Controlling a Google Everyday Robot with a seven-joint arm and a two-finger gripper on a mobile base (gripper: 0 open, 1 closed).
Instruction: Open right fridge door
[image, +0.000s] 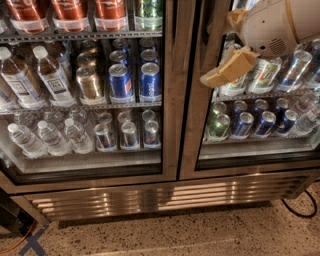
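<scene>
The right fridge door (196, 127) fills the right half of my view: a clear glass pane in a broad brushed-steel frame with a dark inner edge. It sits closed and flush beside the matching left door (170, 100). Behind the left glass, wire shelves hold blue cans (149, 82), a gold can (90, 83) and ribbed clear water bottles (50, 136). Behind the right glass are more cans, green and blue.

Below both doors runs a slatted steel grille (150, 197) that catches the light in bands. The floor (200, 232) is speckled stone, with a black cable (299, 210) curling across it at the right.

My gripper (223, 75) is tan and wedge-shaped, and hangs from the rounded white housing (280, 25) of my arm. It sits high against the right door, just over the inner edge of the frame. It seems close to the glass, though I cannot be sure it touches. It is open, not clenched, and I see nothing held in it.
</scene>
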